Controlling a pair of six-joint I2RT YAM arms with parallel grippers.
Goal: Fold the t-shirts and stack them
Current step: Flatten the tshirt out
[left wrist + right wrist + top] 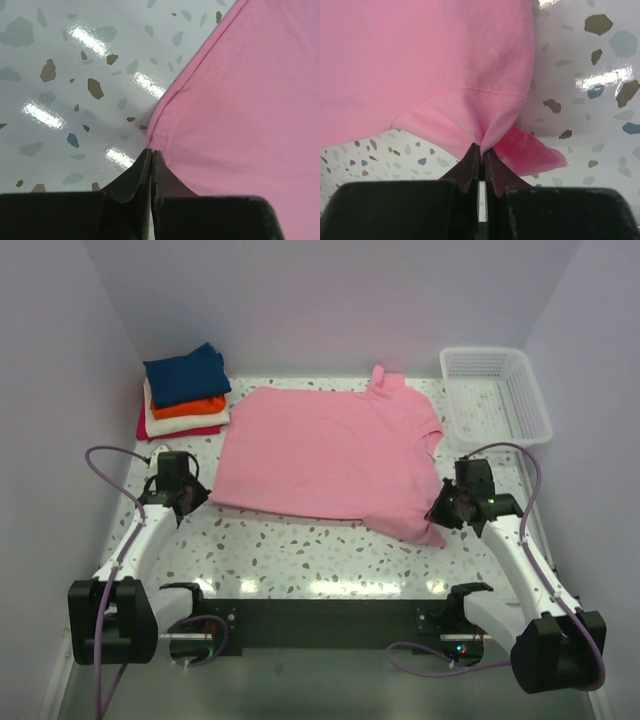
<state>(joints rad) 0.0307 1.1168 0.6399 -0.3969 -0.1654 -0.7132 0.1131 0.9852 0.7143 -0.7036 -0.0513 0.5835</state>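
Now, t-shirts: I count five, one pink t-shirt (325, 455) spread open and four folded ones.
Pink t-shirt: it lies flat in the middle of the table (300, 550), with the collar on the right and the hem on the left.
Folded pile: one pile, at the far left of the pink t-shirt, close to its hem. From the top I see the navy t-shirt (185, 373), the orange t-shirt (192, 407), the cream t-shirt (185, 423) and the red t-shirt (150, 428) at the bottom.
Basket: one white mesh basket (530, 410), at the far right of the pink t-shirt, near it but apart.
Grippers: two.
Left gripper (151, 152): at the near-left corner of the pink t-shirt, jaws pressed together. The tips meet the hem edge, but I cannot tell if cloth is between them.
Right gripper (482, 150): at the near-right corner of the pink t-shirt, clenched on the cloth, which gathers in folds into the tips.
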